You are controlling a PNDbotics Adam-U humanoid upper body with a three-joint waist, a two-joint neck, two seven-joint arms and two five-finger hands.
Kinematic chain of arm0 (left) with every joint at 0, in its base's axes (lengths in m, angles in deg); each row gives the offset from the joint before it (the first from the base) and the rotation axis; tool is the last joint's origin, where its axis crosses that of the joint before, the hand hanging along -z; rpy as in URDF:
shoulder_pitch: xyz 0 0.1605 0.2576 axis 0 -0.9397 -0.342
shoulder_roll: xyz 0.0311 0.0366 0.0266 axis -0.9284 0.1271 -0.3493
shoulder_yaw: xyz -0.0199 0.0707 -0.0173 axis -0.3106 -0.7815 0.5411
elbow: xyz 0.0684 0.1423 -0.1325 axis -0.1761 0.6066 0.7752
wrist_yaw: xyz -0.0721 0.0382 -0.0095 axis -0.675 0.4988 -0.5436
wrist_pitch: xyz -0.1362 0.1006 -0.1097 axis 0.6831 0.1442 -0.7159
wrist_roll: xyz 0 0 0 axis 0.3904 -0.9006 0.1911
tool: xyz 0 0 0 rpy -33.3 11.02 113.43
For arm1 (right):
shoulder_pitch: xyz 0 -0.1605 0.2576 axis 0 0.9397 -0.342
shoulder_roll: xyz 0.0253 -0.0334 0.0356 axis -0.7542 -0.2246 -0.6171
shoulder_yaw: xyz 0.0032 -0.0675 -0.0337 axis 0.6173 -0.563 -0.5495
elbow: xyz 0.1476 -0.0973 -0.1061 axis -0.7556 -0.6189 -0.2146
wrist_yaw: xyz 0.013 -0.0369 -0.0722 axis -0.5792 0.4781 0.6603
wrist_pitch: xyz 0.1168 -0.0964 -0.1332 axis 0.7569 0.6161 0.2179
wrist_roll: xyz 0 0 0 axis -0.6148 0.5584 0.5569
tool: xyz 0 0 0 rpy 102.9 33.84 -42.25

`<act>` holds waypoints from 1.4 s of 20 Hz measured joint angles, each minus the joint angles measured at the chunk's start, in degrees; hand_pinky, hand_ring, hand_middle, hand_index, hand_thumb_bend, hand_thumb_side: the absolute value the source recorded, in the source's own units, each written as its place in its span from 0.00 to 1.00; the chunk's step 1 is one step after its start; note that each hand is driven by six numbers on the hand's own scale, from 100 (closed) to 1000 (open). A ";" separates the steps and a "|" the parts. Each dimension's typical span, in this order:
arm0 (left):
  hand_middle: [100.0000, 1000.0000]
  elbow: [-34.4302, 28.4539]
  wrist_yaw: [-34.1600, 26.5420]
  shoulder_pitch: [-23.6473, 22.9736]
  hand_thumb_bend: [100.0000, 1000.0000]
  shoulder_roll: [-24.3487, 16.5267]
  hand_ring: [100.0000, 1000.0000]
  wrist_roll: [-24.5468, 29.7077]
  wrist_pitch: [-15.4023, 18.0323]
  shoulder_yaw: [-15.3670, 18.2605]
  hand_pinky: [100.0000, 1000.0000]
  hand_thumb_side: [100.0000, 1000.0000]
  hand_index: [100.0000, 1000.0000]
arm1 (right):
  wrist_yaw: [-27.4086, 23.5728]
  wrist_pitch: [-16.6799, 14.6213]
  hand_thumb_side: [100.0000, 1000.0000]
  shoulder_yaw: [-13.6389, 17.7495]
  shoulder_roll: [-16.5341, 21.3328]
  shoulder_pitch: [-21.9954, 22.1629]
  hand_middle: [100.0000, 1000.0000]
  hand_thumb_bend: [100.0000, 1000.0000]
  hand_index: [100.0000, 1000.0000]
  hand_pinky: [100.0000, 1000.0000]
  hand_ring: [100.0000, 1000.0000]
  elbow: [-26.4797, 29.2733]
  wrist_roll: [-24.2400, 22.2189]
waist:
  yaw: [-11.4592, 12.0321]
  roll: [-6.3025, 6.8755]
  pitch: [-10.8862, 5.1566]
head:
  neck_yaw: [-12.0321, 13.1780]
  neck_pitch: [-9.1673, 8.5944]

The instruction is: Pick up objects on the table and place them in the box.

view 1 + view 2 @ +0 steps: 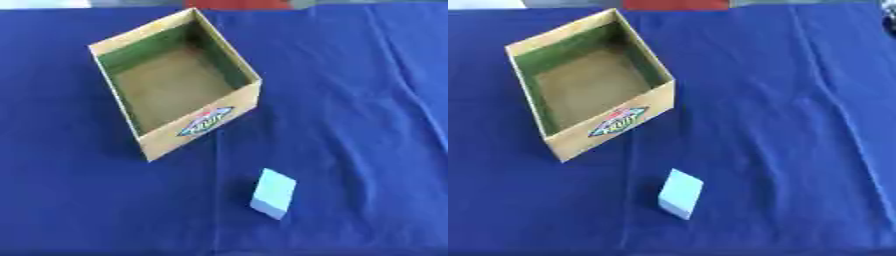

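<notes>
An open cardboard box (199,124) stands on the blue tablecloth at the upper left of centre, its inside bare and a blue and red label on its front wall. A small light blue block (273,193) lies on the cloth in front of the box, a little to its right and apart from it. Only a bit of the right hand shows, at the upper right edge of the right eye view.
The blue cloth (367,125) covers the whole table, with creases running down the right side. A red object (236,3) and a pale strip lie along the far edge.
</notes>
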 measured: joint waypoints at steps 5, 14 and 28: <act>0.69 0.00 0.01 -0.05 0.37 0.00 0.77 -0.02 -0.02 0.00 0.73 0.97 0.79 | 0.32 -0.02 0.92 -0.73 0.40 0.49 0.79 0.00 0.79 0.77 0.78 0.00 -0.63 | -0.01 0.01 -0.05 | 0.00 -0.01; 0.69 0.00 0.01 -0.08 0.37 0.00 0.77 0.13 -0.14 -0.01 0.73 0.97 0.79 | 4.35 -2.90 0.97 -6.91 7.23 1.96 0.82 0.00 0.84 0.80 0.81 0.00 -5.91 | 0.25 -0.24 -0.45 | -0.36 -0.01; 0.69 0.00 -0.03 -0.10 0.37 -0.04 0.77 0.79 -0.28 -0.36 0.73 0.97 0.79 | 7.61 -11.77 0.92 -17.41 13.83 2.29 0.85 0.00 0.88 0.82 0.84 0.01 -14.94 | 0.72 -0.39 -1.14 | -1.02 0.01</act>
